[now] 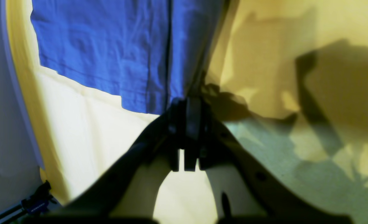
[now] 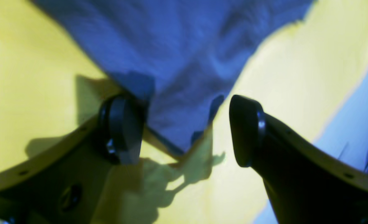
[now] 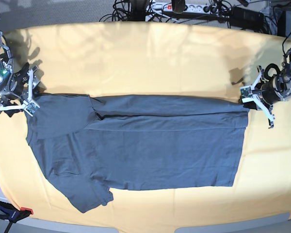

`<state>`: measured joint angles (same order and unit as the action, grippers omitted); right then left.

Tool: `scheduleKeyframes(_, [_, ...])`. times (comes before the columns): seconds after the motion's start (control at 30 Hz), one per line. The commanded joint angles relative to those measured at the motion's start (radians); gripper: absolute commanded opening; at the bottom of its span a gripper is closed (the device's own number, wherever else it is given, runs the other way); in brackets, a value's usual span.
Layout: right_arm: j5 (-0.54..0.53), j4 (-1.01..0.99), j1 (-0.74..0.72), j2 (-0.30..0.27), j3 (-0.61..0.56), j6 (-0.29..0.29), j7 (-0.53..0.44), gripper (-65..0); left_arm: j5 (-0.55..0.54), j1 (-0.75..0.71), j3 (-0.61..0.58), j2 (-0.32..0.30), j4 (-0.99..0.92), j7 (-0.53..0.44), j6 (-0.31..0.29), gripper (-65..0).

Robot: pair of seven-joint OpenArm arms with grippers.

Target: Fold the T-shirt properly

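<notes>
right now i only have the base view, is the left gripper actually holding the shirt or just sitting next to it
observer: holding it. In the left wrist view, the left gripper has its jaws pressed together on the edge of the T-shirt.
operator: and the right one
observer: the right gripper is open. A corner of the shirt lies between its fingers, not pinched.
operator: does the cloth touch either finger
observer: it seems to meet the finger on the left of the right wrist view. A thin strip of yellow table cover shows before the other finger.
</notes>
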<state>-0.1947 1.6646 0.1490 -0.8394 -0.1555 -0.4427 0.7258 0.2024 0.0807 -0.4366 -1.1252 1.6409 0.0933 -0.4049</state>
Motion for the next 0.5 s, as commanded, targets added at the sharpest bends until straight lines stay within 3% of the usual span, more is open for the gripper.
scheduleKeyframes(0.0, [0.016,0.002,-0.008,-0.023,0.007,0.004,0.019,-21.8,0.000,0.017,0.014,-0.027,0.008,-0.007,0.012,-65.0])
scheduleKeyframes(0.07, [0.016,0.002,-0.008,-0.023,0.007,-0.013,0.020,-26.5,-0.001,0.017,0.014,-0.027,0.008,-0.007,0.012,-65.0])
scheduleKeyframes(0.2, [0.011,0.002,-0.008,-0.023,0.007,-0.044,0.027,-46.2,0.000,0.017,0.014,-0.027,0.008,-0.008,0.012,-65.0])
scheduleKeyframes(0.33, [0.014,0.002,-0.010,-0.023,0.007,-0.024,0.018,-64.9,0.000,0.018,0.014,-0.027,0.008,-0.008,0.013,-65.0])
scheduleKeyframes(0.47, [0.020,0.005,-0.022,-0.029,0.007,0.021,0.018,-65.0,-0.001,0.049,0.014,-0.028,0.011,-0.007,0.028,-65.0])
